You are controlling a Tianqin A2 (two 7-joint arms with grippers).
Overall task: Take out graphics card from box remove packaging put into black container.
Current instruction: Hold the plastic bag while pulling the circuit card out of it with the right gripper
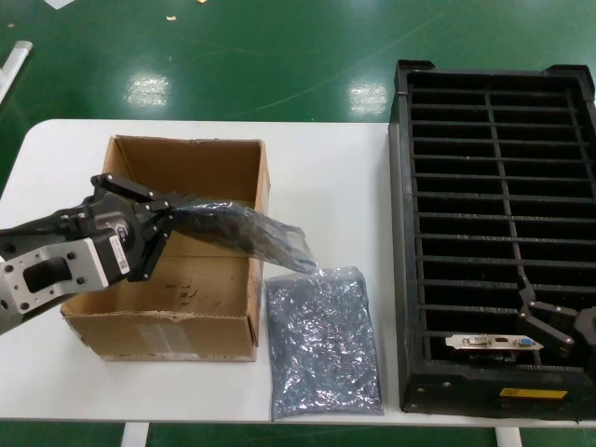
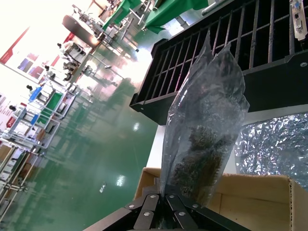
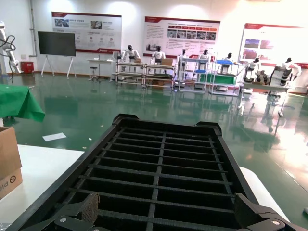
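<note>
A brown cardboard box (image 1: 186, 279) is sitting open on the desk. A smoky grey bag (image 1: 237, 231) with the graphics card (image 2: 202, 163) showing dark inside is hanging tilted over the box's right wall. The black slotted container (image 1: 494, 233) is lying well to the right.

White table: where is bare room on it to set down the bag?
Bare table lies between the box and the black container, beyond the silvery bag. The near strip is crowded by that bag.
</note>
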